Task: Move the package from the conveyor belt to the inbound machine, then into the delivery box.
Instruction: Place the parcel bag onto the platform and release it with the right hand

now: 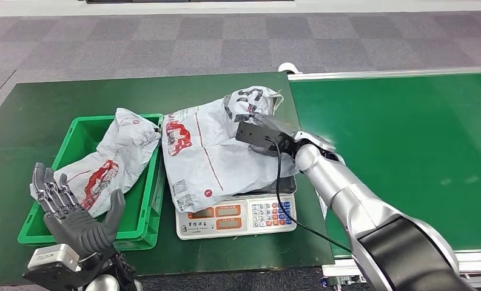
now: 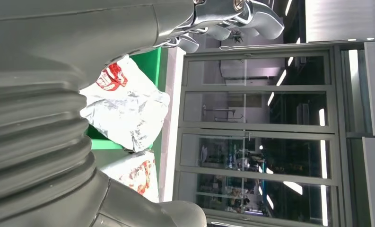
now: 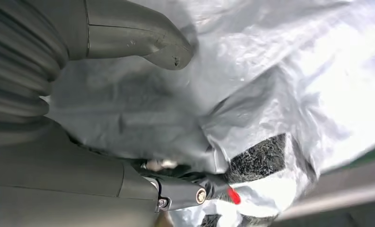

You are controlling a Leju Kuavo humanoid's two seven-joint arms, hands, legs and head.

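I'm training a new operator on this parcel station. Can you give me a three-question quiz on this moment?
1. True or false: the package lies on the scale.
2. What sits in the green bin? A) another package B) a box C) a bottle
3. Fill in: the left hand holds ____.

Key: 1 true, with the right hand open against it. 2 A, a second package. 3 nothing; its fingers are spread.
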